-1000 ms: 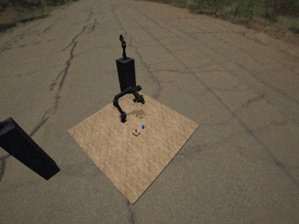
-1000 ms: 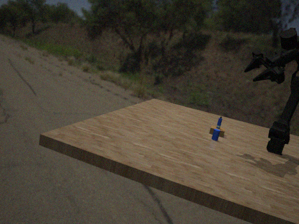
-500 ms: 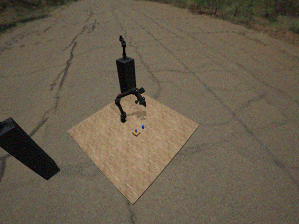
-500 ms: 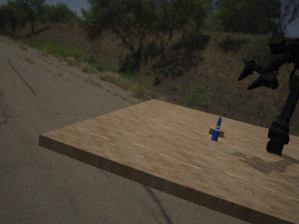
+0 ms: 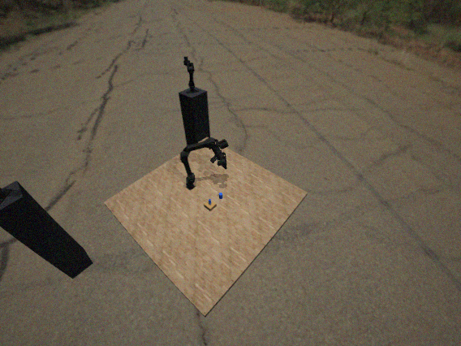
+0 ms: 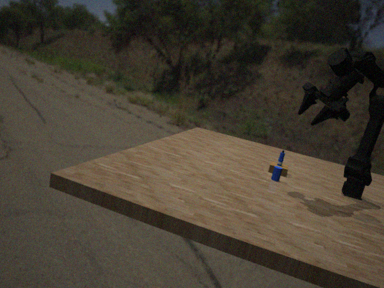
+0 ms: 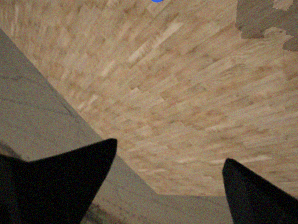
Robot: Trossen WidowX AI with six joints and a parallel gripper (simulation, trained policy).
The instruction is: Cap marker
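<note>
Spreading across the middle of the top view, the square, pale-brown wooden surface (image 5: 195, 252) (image 6: 169, 182) (image 7: 165, 100) carried everything the job needed. Over it arched the black, jointed robot arm (image 5: 186, 164) (image 6: 372, 118), bent high. Its black pincer with pointed fingers (image 5: 219, 162) (image 6: 305, 119) hung well above the wood, fingers wide apart with nothing between them. The small yellow-orange holder block (image 5: 210, 206) (image 6: 272, 168) sat well apart from the arm's foot, and the slim blue marker (image 5: 209, 201) (image 6: 281, 158) stood upright in it, uncapped. The short blue cylindrical cap (image 5: 221, 196) (image 6: 276, 174) stood on the surface near the block, its long axis vertical. It lay below and out ahead of the pincer, nearer to it than the marker, so the coming reach probably called for forward and downward travel.
</note>
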